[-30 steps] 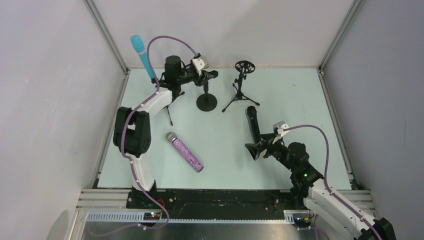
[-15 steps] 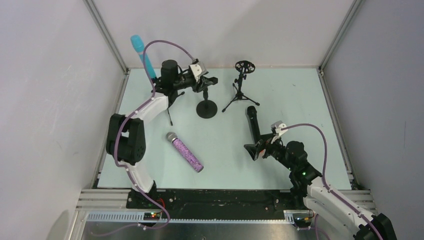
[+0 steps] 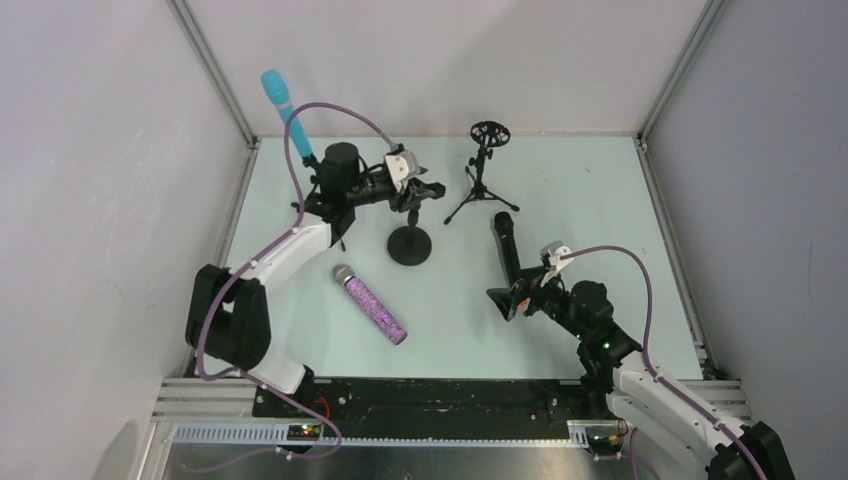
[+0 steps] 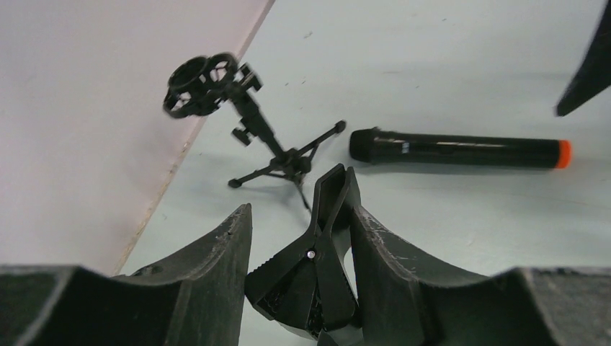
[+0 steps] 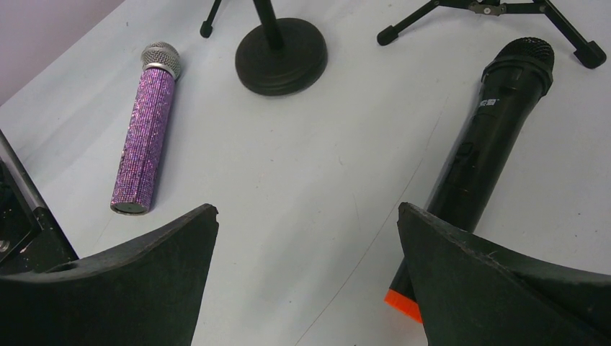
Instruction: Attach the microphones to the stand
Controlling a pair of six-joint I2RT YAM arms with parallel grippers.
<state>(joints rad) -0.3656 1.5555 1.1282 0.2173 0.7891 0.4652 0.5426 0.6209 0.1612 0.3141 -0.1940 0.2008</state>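
White walls (image 3: 450, 60) are enclosing a pale mint tabletop (image 3: 600, 200), where the purple glitter microphone (image 3: 372, 305) and black microphone (image 3: 506, 250) are lying apart. The turquoise microphone (image 3: 283, 105) is standing far-left. The left gripper (image 4: 302, 216) is pinching the round-base stand (image 3: 409, 245) by its clip (image 4: 317, 267). The right gripper (image 5: 306, 209) is gaping wide.

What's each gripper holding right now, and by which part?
The left gripper grips the round-base stand by the spring clip at its top. The right gripper is open, holding nothing; the black microphone lies just beside it.
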